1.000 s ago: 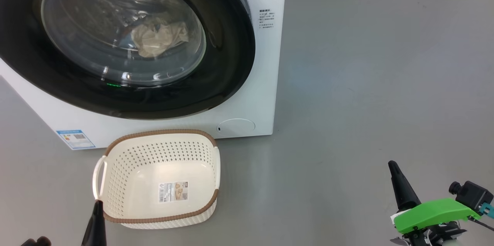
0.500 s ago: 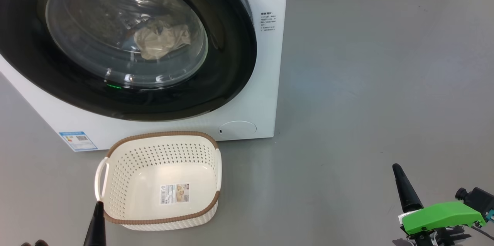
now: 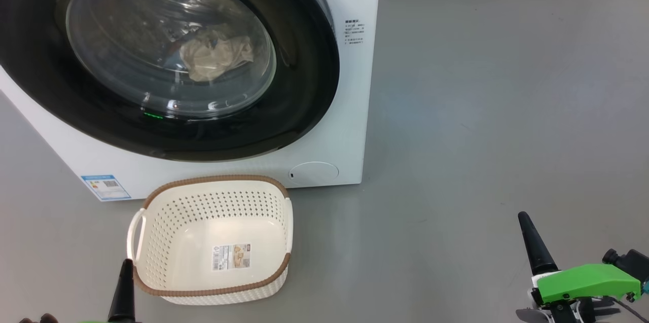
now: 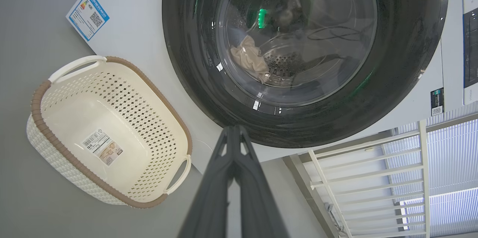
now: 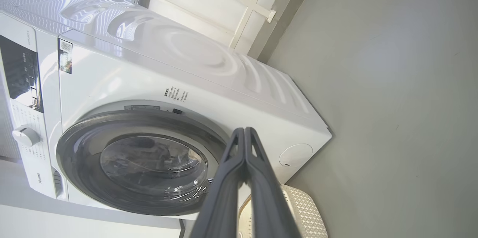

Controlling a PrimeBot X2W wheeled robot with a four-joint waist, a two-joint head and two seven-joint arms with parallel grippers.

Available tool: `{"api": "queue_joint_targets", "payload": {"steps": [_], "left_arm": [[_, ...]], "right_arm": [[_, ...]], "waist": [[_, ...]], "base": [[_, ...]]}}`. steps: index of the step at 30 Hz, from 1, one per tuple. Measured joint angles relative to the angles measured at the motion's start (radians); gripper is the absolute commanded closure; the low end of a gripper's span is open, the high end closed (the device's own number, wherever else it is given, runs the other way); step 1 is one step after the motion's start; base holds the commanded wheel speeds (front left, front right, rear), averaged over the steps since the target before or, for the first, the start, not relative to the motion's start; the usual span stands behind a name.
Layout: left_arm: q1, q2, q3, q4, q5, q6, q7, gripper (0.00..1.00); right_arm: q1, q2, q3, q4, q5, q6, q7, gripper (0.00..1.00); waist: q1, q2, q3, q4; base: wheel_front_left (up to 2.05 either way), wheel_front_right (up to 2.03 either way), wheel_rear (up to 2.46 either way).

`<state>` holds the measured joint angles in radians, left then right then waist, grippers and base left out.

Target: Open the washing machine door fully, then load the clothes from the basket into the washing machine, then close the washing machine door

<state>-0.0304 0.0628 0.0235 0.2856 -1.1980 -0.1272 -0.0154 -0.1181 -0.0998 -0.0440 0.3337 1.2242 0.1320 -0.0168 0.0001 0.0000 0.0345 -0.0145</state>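
On the grey floor [image 3: 481, 110], the basket [image 3: 213, 179] is seen just in front of the washing machine [image 3: 355, 110], and nothing but a sticker [image 3: 231, 256] is held in it. Behind the door [image 3: 309, 110], which appears pressed flush to the front, a cream garment [image 3: 215, 57] is seen lying in the drum; what else lies there cannot be told. Loading is judged done and the closing all but finished. Should the latch need checking, a firm push is best given on the black rim, not on the glass. Left fingers [image 3: 123, 292] and right fingers [image 3: 532, 247] are pinched together, empty, and held low, well apart from the door.
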Motion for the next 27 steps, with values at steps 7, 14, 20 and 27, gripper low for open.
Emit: {"api": "queue_joint_targets", "payload": {"steps": [7,14,20,27], "left_arm": [[-0.001,-0.001,0.007,-0.001,-0.069,0.0,0.018,1.0],[-0.003,-0.003,0.013,-0.003,-0.139,0.0,0.04,1.0],[-0.01,-0.005,0.02,-0.004,-0.197,0.0,0.052,1.0],[-0.021,-0.008,0.03,-0.009,-0.268,0.0,0.077,1.0]], "right_arm": [[0.0,0.005,-0.008,-0.01,0.064,0.0,0.022,1.0],[0.0,0.012,-0.03,-0.02,0.121,0.0,0.043,1.0],[0.0,0.019,-0.037,-0.028,0.179,0.0,0.061,1.0],[0.0,0.033,-0.052,-0.037,0.239,0.0,0.079,1.0]], "waist": [[0.0,0.0,-0.005,0.002],[0.0,0.0,-0.011,0.005],[0.0,0.0,-0.015,0.007],[0.0,0.0,-0.021,0.01]], "base": [[0.0,0.0,0.0],[0.0,0.0,0.0],[0.0,0.0,0.0],[0.0,0.0,0.0]]}}
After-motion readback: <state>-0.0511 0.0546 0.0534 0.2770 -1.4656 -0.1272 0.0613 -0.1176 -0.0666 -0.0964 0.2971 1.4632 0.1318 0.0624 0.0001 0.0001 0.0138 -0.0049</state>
